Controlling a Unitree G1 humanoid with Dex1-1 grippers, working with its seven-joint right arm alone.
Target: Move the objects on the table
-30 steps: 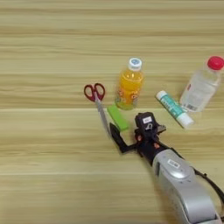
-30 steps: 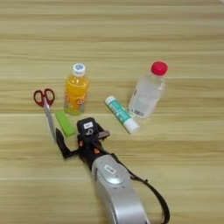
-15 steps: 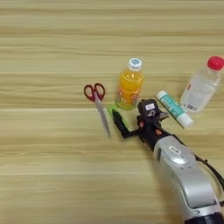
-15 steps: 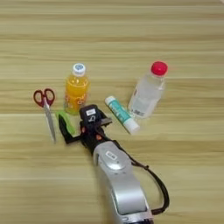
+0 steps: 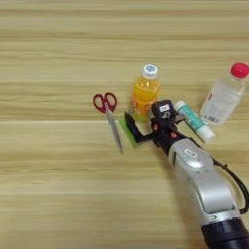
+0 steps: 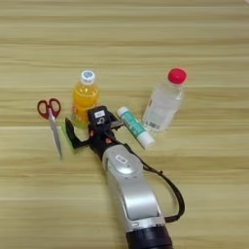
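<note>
A small orange-juice bottle [image 5: 145, 93] with a white cap stands upright at the middle of the table [image 5: 58, 194]. My right gripper [image 5: 146, 119] reaches in from the lower right and is open just in front of the bottle's base. One black finger [image 5: 130, 125] lies over a flat light-green bar [image 5: 127, 134], hiding most of it. The other finger [image 5: 163, 109] sits to the right of the bottle. A white tube with a teal label [image 5: 194, 121] lies slanted just right of the gripper. Nothing is held.
Red-handled scissors [image 5: 110, 119] lie left of the green bar, blades pointing toward me. A clear plastic bottle with a red cap [image 5: 222, 95] stands at the far right, close to the tube. The silver forearm [image 5: 204, 189] covers the lower right of the table.
The gripper has moved away from me, from beside the green bar up to the base of the juice bottle. One finger now covers the bar. The objects have stayed put.
</note>
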